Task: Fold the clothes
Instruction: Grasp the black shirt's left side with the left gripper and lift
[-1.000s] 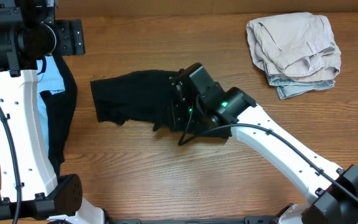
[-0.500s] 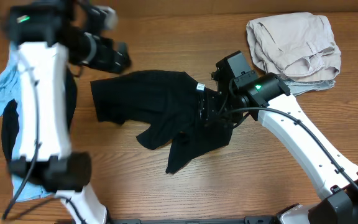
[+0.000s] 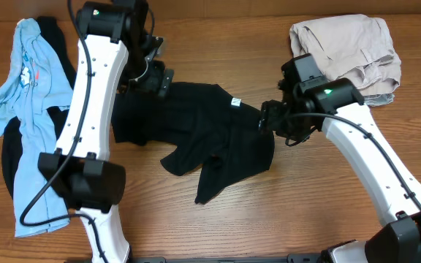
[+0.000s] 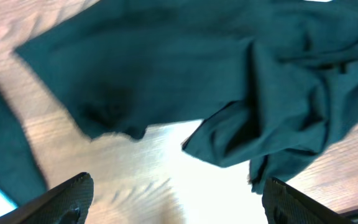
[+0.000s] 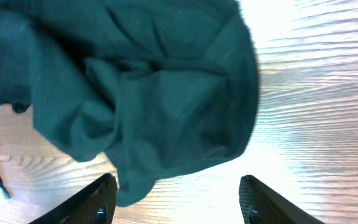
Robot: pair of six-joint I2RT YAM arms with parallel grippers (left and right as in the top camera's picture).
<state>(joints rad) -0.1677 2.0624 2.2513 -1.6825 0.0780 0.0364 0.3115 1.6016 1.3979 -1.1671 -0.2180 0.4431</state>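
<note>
A crumpled black shirt (image 3: 196, 139) lies mid-table, one sleeve trailing toward the front. My left gripper (image 3: 159, 79) hovers over its upper left edge. In the left wrist view it (image 4: 179, 205) is open, with the black shirt (image 4: 197, 68) ahead of it and bare wood between the fingers (image 4: 67, 202). My right gripper (image 3: 267, 117) hangs above the shirt's right edge. The right wrist view shows it (image 5: 176, 202) open over wood, with the shirt (image 5: 135, 93) just beyond its fingers (image 5: 89, 202). A light blue printed T-shirt (image 3: 28, 80) lies at the far left.
Another black garment (image 3: 9, 157) lies partly under the blue T-shirt on the left. A folded beige and pale denim pile (image 3: 346, 51) sits at the back right corner. Bare wooden table (image 3: 298, 204) shows in front of the shirt.
The right gripper opened, let go of the black shirt and drew back right; the shirt now lies spread wider. The left arm swung from the far left to above the shirt.
</note>
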